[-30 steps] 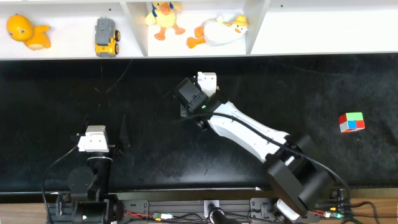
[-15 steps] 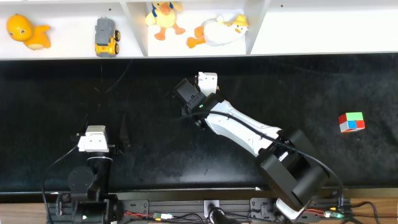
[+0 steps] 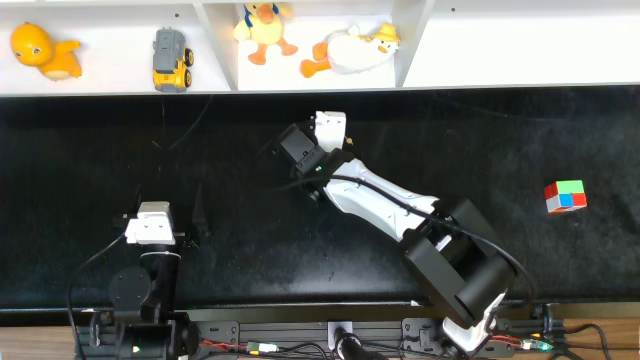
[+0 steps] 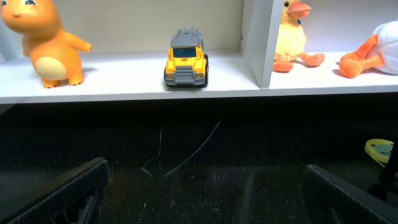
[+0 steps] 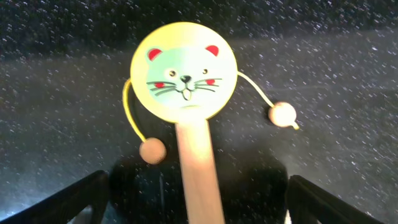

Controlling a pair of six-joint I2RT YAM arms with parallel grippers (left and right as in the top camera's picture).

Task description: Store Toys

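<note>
A rattle drum toy (image 5: 184,73) with a cat face, a wooden handle and two beads on strings lies on the black table. My right gripper (image 5: 196,199) is open just above it, one finger on each side of the handle, neither touching it. From above, the right gripper (image 3: 303,152) is near the table's middle, a little short of the white shelf (image 3: 320,82). The drum's rim (image 4: 379,150) peeks in at the far right of the left wrist view. My left gripper (image 4: 199,190) is open and empty at the front left, facing the shelf.
The shelf holds an orange figure (image 3: 42,50), a yellow truck (image 3: 171,58), a yellow plush duck (image 3: 265,28) and a white plush duck (image 3: 352,50). A coloured cube (image 3: 565,196) lies on the table at the right.
The right gripper has crept a little towards the shelf and its elbow has swung left. The left arm has not moved.
</note>
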